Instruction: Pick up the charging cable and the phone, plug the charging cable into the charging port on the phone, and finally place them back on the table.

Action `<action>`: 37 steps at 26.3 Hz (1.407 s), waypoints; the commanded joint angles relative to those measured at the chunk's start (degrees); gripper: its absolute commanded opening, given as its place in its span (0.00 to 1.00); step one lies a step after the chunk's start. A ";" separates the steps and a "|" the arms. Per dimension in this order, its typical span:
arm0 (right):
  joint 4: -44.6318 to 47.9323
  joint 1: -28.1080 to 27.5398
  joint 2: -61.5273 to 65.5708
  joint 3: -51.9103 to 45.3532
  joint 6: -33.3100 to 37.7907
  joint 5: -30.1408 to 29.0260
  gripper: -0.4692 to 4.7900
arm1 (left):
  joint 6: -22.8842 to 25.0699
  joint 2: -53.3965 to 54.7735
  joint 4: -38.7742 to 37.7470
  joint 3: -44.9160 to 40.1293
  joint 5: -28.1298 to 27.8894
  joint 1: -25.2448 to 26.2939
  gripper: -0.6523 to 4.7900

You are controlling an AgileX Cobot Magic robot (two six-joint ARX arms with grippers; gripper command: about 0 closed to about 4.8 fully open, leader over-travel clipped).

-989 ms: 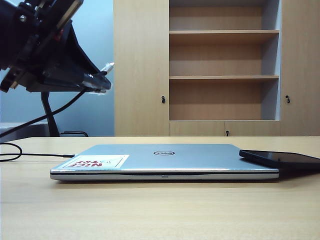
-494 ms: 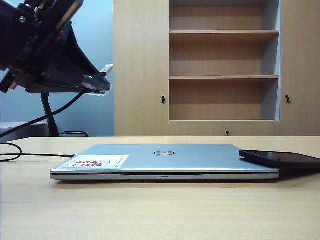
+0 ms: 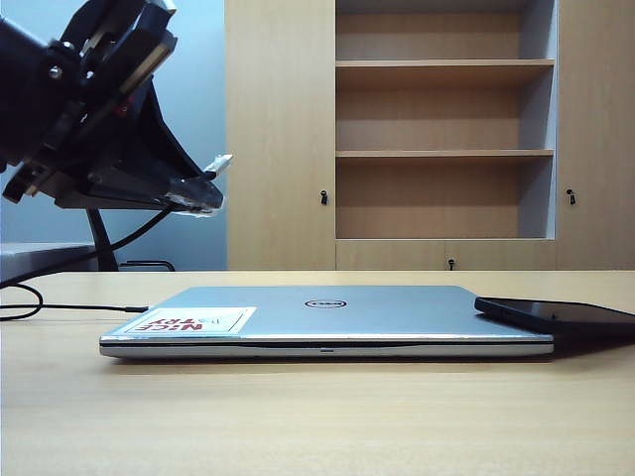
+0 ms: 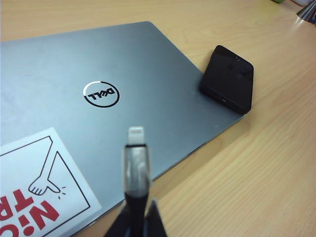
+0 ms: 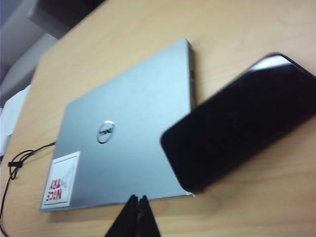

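Note:
My left gripper (image 3: 198, 193) hangs high at the left of the exterior view, shut on the charging cable (image 3: 216, 163) just behind its silver-white plug (image 4: 136, 136), which sticks out past the fingertips. The black cord trails down to the table (image 3: 317, 416) and runs along it (image 3: 74, 307). In the left wrist view my left gripper (image 4: 138, 219) pinches the cable above the laptop's near edge. The phone (image 3: 556, 315) lies flat with one end resting on the laptop's edge (image 4: 228, 78), screen up (image 5: 237, 123). My right gripper (image 5: 137, 217) is shut and empty, hovering above the table near the phone and laptop; the exterior view does not show it.
A closed silver Dell laptop (image 3: 322, 317) with a red-and-white sticker (image 3: 189, 320) lies mid-table. A tall wooden shelf cabinet (image 3: 442, 129) stands behind. A black stand (image 3: 99, 238) rises at the back left.
My left gripper with the cable has shifted slightly lower in the exterior view. Laptop and phone have not moved.

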 commanded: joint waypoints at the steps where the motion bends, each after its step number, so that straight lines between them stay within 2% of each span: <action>1: 0.94 -2.43 2.40 0.28 1.81 -1.73 0.23 | 0.26 0.09 1.97 0.13 0.20 0.07 0.11; 3: 1.01 -3.02 3.74 0.28 4.28 -1.97 0.51 | 0.24 0.09 1.97 0.13 0.20 0.07 0.11; 5: 1.01 -3.34 5.33 0.28 8.72 -2.38 0.73 | 0.24 0.09 1.97 0.13 0.22 0.07 0.11; 7: 1.18 -3.76 7.21 0.28 11.74 -3.13 0.79 | 0.24 0.09 1.97 0.13 0.22 0.07 0.11; 13: 2.71 -3.82 12.94 0.28 16.15 -3.15 0.79 | 0.24 0.09 1.99 0.13 0.20 0.07 0.11; 17: 7.15 -3.82 17.25 0.28 16.33 -2.78 0.79 | 0.24 0.09 1.97 0.13 0.20 0.07 0.11; 20: 12.83 -3.82 23.41 0.28 16.44 -2.97 0.72 | 0.24 0.09 1.97 0.13 0.20 0.07 0.11; 30: 21.53 -3.80 35.47 0.28 21.00 -2.95 0.72 | 0.24 0.09 1.97 0.13 0.20 0.07 0.11; 37: 26.03 -3.80 40.15 0.26 21.05 -2.97 0.72 | 0.24 0.09 1.97 0.13 0.22 0.07 0.11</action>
